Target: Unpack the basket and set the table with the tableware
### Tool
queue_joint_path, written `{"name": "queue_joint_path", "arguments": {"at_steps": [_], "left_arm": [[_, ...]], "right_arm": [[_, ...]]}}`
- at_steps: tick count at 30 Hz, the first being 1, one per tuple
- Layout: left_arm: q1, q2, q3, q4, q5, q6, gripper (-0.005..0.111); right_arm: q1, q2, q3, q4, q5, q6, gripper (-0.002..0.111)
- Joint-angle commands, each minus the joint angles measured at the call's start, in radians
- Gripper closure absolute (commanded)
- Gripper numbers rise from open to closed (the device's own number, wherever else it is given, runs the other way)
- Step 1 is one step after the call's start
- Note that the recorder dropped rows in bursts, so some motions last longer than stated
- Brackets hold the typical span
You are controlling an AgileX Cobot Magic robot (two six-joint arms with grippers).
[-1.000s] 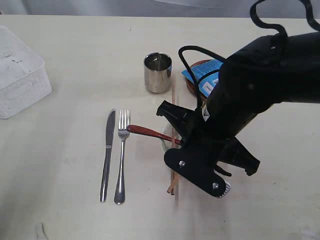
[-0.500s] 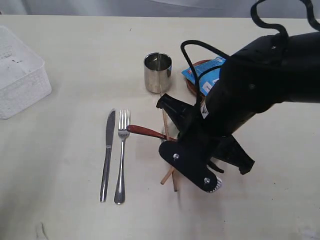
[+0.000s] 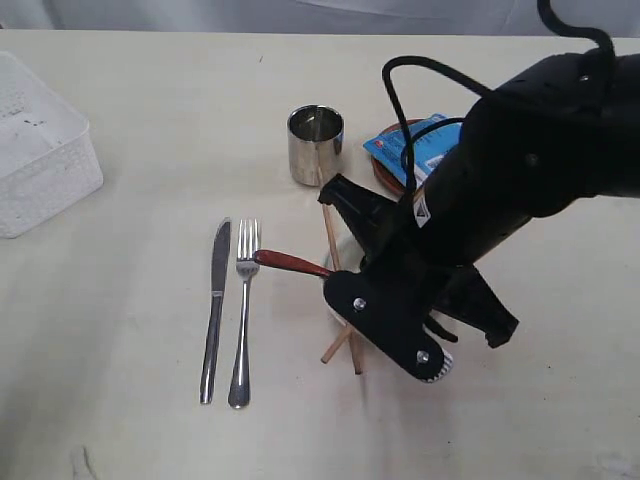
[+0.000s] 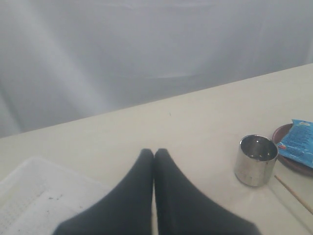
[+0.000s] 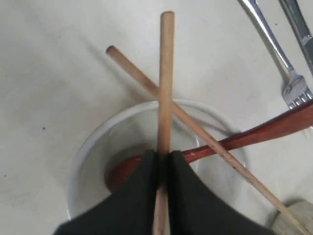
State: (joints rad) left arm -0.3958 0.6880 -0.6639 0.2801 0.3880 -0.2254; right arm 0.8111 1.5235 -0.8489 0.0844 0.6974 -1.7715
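just as they did before, the chopsticks (image 5: 166, 73) now cross.

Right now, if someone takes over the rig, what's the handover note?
Left gripper: shut, empty, near the white basket.
Right gripper: shut on one chopstick above the bowl; the second chopstick crosses it over the bowl.
Out on the table: knife and fork side by side, steel cup, red spoon in the bowl, blue snack packet on the brown plate.
Basket looks emptied.
Left: probably lay both chopsticks neatly beside the bowl.
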Motion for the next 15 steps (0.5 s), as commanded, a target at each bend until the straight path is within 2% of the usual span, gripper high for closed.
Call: {"name": "queue_joint_path", "arguments": {"at_steps": [1, 5, 15], "left_arm": [[0.002, -0.004, 0.005, 0.003, -0.004, 0.0, 0.106], [0.002, -0.004, 0.005, 0.003, -0.002, 0.0, 0.106], [0.002, -0.004, 0.005, 0.003, -0.002, 0.0, 0.106]], "right_arm": [[-0.004, -0.014, 0.003, -0.066, 0.049, -0.03, 0.109], [-0.004, -0.021, 0.003, -0.169, 0.072, -0.03, 0.109], [-0.004, -0.016, 0.038, -0.167, 0.063, -0.059, 0.109]]}}
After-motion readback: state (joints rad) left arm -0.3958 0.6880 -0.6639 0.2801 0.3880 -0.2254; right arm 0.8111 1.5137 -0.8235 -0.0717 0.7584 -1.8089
